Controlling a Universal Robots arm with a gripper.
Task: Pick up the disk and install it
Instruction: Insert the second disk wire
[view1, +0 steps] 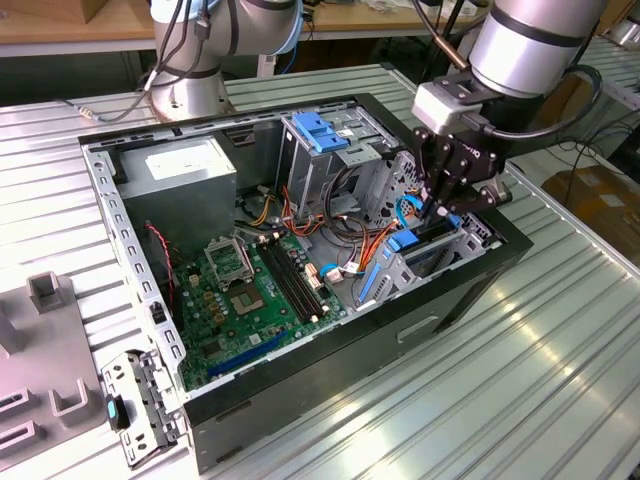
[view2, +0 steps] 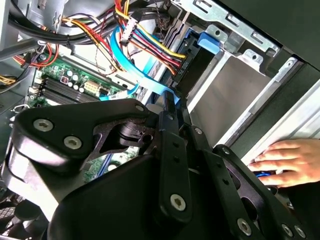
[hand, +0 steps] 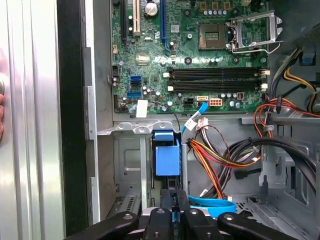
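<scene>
One gripper (view1: 440, 212), black, hanging in the upper right of the exterior view over the front corner of an open computer case (view1: 300, 370). Sits low over the grey drive cage (view1: 470, 245) there, well apart from the blue bracket (view1: 320, 130) atop the taller cage near top centre and from the grey power-supply box (view1: 190, 170) at upper left.

Fingers (hand: 182, 202) drawn close together in both wrist views, almost meeting, with only a thin blue sliver between the tips. Seems to be pinching that sliver, though cannot tell whether it belongs to the disk's rail or to the flat blue cable (hand: 212, 204) lying just beside.

Finds the disk (view1: 408, 241) standing on edge in the drive cage, right of centre in the exterior view, directly under the gripper; shows as a dark slab with blue plastic at its ends. Appears in the first wrist view as a bright blue carrier end (hand: 166, 157) seated in a slot of the cage, just beyond the fingertips and in line with them.

Bundles of orange, yellow and red wires (hand: 225, 155) running close by, the green motherboard (view1: 250, 300) lying on the case floor. Rests on a ribbed metal table (view1: 500, 400), the whole case. Also a person's hand (view2: 290, 160), flat on the case's outer edge in the second wrist view, near the gripper's body.
</scene>
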